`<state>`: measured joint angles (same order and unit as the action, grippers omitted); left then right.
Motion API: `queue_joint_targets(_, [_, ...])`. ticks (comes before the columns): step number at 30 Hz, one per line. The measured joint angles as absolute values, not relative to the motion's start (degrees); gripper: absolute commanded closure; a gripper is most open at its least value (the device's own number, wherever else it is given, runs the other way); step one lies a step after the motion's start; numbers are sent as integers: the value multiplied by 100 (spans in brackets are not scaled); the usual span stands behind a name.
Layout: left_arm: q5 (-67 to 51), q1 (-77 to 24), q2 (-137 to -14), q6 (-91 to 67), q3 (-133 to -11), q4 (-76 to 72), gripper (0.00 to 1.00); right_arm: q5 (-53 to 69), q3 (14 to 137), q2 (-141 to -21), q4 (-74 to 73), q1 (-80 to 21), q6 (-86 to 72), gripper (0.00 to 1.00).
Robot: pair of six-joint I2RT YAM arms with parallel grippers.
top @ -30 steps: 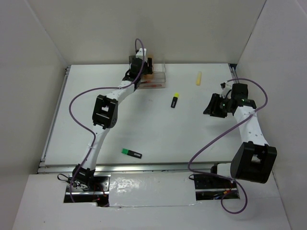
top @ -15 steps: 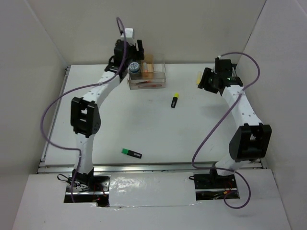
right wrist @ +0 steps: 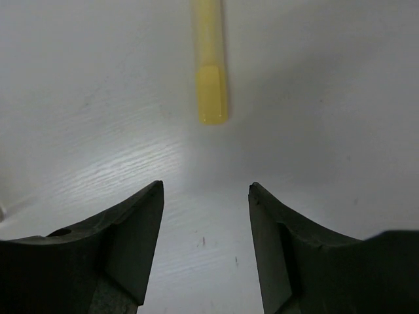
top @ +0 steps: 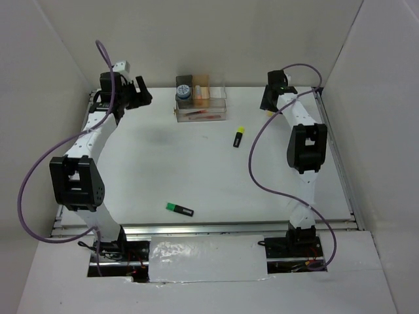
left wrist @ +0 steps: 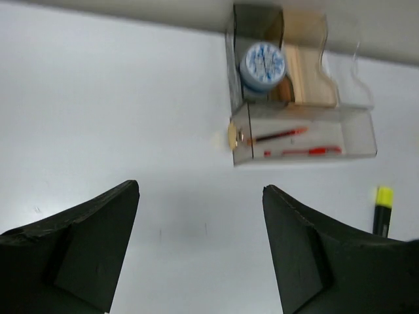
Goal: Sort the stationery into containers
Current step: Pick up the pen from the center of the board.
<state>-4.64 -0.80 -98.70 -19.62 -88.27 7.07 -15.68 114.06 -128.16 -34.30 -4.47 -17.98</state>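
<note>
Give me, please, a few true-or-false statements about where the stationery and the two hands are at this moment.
1. The round tin sits in a rear compartment of the organiser. True.
2. The left hand grips a red pen. False: it is open and empty; the red pens lie in the front tray.
3. The pale yellow stick lies on the table just ahead of the open right hand. True.
4. The green-ended highlighter is in the organiser. False: it lies on the table, towards the arm bases.
</note>
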Motion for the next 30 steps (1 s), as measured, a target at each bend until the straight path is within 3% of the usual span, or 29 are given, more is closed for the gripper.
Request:
queue_joint_targets(19, [-1485, 145, -9616, -2060, -8582, 1347, 11, -539, 13155, -14372, -3846, 23, -491, 42])
queue_joint_targets(26, [-1588, 349, -9612, -2128, -8615, 1424, 10, -399, 13659, -14912, -3911, -25, -307, 48])
queue_joint_targets(30, [-1678, 454, -9609, -2161, -8608, 1426, 10, -438, 13662, -14951, -3999, -67, -266, 57])
